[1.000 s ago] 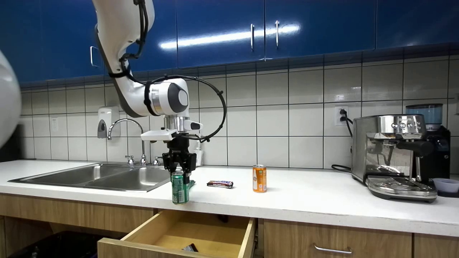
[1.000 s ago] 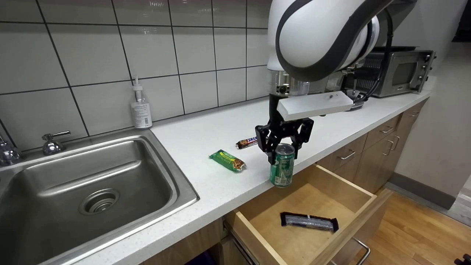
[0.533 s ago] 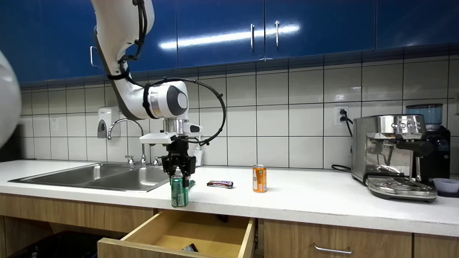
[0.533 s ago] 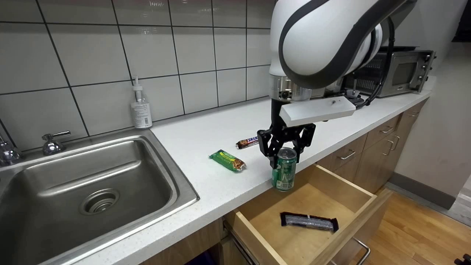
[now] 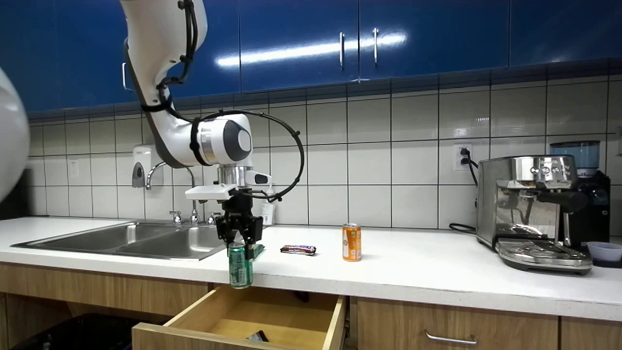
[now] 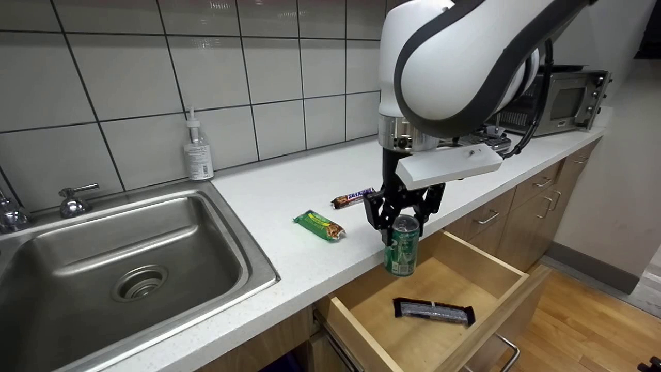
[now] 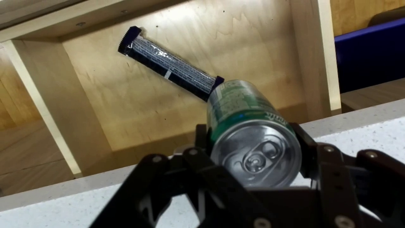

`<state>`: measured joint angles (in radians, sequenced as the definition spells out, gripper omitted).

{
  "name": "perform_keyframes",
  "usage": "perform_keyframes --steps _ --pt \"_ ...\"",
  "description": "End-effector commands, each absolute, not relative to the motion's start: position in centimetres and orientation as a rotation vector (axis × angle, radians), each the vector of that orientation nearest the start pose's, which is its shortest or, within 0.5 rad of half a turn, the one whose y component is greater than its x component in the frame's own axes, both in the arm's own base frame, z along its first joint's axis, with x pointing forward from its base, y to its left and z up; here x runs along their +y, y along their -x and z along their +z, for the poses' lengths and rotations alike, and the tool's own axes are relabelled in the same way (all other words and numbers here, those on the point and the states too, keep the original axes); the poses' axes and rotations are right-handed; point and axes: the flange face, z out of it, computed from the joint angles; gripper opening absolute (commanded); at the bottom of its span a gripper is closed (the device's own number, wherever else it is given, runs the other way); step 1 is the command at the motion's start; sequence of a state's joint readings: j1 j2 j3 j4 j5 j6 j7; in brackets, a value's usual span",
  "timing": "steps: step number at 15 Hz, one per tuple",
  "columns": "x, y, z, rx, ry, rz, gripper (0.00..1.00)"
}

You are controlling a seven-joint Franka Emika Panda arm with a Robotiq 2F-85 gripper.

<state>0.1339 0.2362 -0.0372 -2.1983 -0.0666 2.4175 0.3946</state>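
The green can (image 6: 402, 256) is between the two fingers (image 7: 308, 148) of the gripper (image 6: 405, 233), and its body hangs below the fingertips, nearly upright in both exterior views. It is in the air over the pulled-out drawer (image 6: 452, 284), close to the front edge of the counter (image 6: 320, 268). In the wrist view, its lid with the ring tab is clearly seen, and its lower end points toward the drawer. The gripper grasps the can near its top: one finger touches each side, and the fingers stand apart only by the can's width. Below, a dark-wrapped bar (image 6: 434, 311) lies on the drawer's bottom, apart from the can. On the counter lie a green snack packet (image 6: 319, 225) and a chocolate bar (image 6: 352, 198); in an exterior view, an orange can (image 5: 352, 242) stands farther along.
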Motion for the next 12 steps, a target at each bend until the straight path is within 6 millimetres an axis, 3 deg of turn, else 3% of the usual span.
perform_keyframes --steps 1,12 --pt "6.2 -54.3 27.3 0.369 3.198 -0.037 0.38" --pt "8.3 -53.3 24.7 0.243 3.189 -0.092 0.38"
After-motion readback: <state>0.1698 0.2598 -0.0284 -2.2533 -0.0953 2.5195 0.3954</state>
